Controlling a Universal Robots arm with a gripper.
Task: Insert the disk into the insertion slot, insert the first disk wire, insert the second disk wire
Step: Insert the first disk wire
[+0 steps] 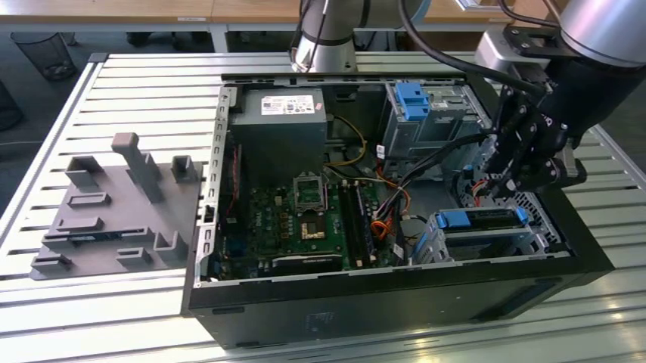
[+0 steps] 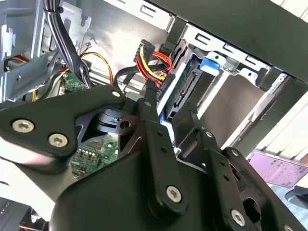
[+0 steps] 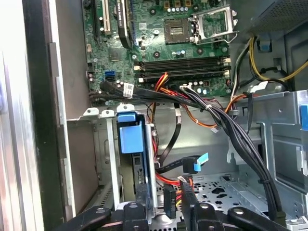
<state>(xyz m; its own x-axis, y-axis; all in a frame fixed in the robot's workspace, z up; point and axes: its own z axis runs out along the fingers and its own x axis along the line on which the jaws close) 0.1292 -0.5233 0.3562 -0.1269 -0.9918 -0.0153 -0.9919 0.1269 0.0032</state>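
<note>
disk in its slot, gripper at the connector end
the disk (image 1: 482, 219) sits on edge in the insertion slot (image 1: 436, 243); the gripper (image 2: 168, 108) hangs just beside its connector edge, by the red-and-yellow wire (image 2: 151, 62); i cannot tell its grasp.

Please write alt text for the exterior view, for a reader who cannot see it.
A robot gripper reaches into an open computer case on a slatted table, close to the insertion slot that holds the blue-framed disk, at the exterior view's right. A grey fixture plate lies beside the case at the exterior view's left.
</note>
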